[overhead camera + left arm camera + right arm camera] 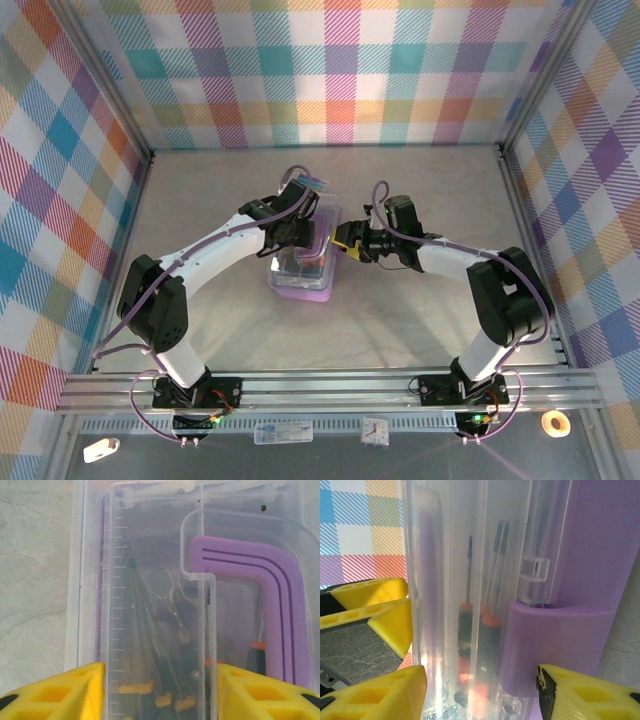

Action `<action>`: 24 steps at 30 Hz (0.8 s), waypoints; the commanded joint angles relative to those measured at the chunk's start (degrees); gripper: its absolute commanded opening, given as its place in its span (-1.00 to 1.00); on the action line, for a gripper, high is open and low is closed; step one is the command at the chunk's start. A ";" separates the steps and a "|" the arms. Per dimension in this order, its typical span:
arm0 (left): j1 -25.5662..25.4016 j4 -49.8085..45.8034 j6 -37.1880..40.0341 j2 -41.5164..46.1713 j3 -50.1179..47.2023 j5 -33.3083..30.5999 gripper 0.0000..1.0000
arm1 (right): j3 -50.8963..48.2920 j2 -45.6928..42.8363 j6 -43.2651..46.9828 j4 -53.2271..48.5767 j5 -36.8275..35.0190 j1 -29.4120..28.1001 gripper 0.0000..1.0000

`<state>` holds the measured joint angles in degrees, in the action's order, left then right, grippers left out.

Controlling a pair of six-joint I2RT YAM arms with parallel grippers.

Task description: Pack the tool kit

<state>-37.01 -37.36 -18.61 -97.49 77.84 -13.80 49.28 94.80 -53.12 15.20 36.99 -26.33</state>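
Purple tool kit (pixel 300 272) sat in the middle of the table (pixel 420 180); screwdrivers (pixel 489 630) showed through its clear lid (pixel 150 580); left gripper (pixel 161 675) straddled the lid, right gripper (pixel 482 675) straddled the kit's handle side; both had yellow fingers apart; whether either pinched the kit could not be told.

No text readable — no labels, numbers
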 commanded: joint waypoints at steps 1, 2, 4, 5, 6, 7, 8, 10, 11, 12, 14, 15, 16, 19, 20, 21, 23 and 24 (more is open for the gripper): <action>-0.15 -6.93 -3.19 -6.96 -4.37 6.53 0.10 | 1.78 1.73 -0.08 1.28 0.56 -1.27 0.20; -0.21 -6.92 -3.27 -7.08 -4.37 6.55 0.10 | 1.89 2.23 0.07 0.99 0.45 -1.31 0.20; -0.42 -6.60 -3.49 -7.25 -4.46 6.77 0.10 | 1.63 3.25 -0.07 1.30 -0.18 -1.29 0.20; -0.58 -6.47 -3.61 -7.40 -4.48 6.93 0.10 | 1.33 3.59 -0.40 1.97 -0.19 -1.27 0.19; -0.77 -6.23 -3.79 -7.60 -4.65 7.06 0.09 | 1.02 3.94 -0.69 2.71 -0.21 -1.27 0.19; -0.93 -5.93 -3.95 -7.67 -4.91 7.30 0.09 | 0.86 4.22 -0.70 2.87 -0.34 -1.27 0.19; -0.95 -5.78 -4.14 -7.78 -5.00 7.54 0.09 | 0.83 4.42 -0.75 2.86 -0.27 -1.27 0.19; -1.04 -5.52 -4.41 -7.97 -5.34 7.81 0.09 | 0.84 4.44 -0.34 2.24 -0.32 -1.27 0.18; -1.13 -5.59 -4.41 -7.98 -5.43 7.61 0.09 | 0.82 4.15 -0.04 1.76 -0.47 -1.27 0.18; -1.13 -5.61 -4.49 -7.98 -5.51 7.34 0.09 | 0.82 3.66 0.27 1.11 -0.83 -1.27 0.18; -1.22 -5.59 -4.67 -7.78 -5.69 7.18 0.09 | 1.03 2.38 1.05 -0.29 -1.55 -1.27 0.18; -1.30 -5.57 -4.76 -7.78 -5.78 7.14 0.09 | 1.25 1.69 1.55 -1.33 -2.02 -1.19 0.18; -1.31 -5.52 -4.84 -7.79 -5.84 6.98 0.09 | 1.50 1.14 2.03 -2.22 -2.33 -1.18 0.18; -1.39 -5.44 -4.94 -8.04 -5.91 7.12 0.09 | 2.50 -0.01 3.25 -4.96 -3.23 -1.01 0.18; -1.39 -5.46 -4.91 -8.06 -5.86 7.02 0.09 | 2.69 -0.34 3.58 -5.34 -3.46 -0.92 0.18; -1.39 -5.47 -4.94 -7.98 -5.78 6.95 0.09 | 2.86 -0.71 3.93 -6.02 -3.80 -0.83 0.18; -1.39 -5.61 -4.86 -7.89 -5.64 6.91 0.09 | 3.24 -1.51 4.73 -7.62 -4.49 -0.67 0.18; -1.39 -5.77 -4.77 -7.92 -5.55 6.86 0.09 | 3.44 -2.00 5.27 -8.41 -4.86 -0.57 0.18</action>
<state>-37.76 -34.89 -20.14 -98.41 77.45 -15.75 50.83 95.20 -50.63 10.68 33.47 -26.50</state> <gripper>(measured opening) 0.545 0.591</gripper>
